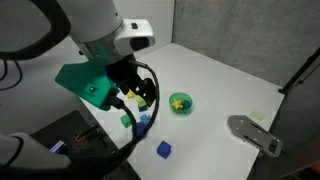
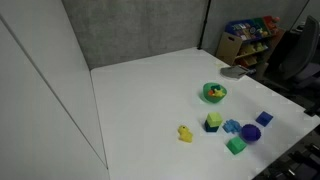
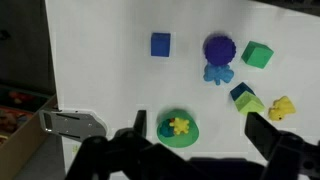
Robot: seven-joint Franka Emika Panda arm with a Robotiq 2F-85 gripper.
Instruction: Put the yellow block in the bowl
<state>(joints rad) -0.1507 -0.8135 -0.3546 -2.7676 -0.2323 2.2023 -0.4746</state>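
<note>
Cropping at the wrist view's lower edge hides the gripper (image 3: 197, 125) body; fingers spread apart, empty. One bowl (image 3: 192, 137), one yellow star piece (image 3: 179, 126) inside. One yellow block (image 3: 251, 105) on table (image 3: 100, 60) outside bowl, touching one dark block (image 3: 241, 92).

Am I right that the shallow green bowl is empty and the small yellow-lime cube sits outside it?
Not quite: the wrist view shows a yellow star-like piece in the shallow green bowl. The small yellow-lime cube does sit outside it.
</note>
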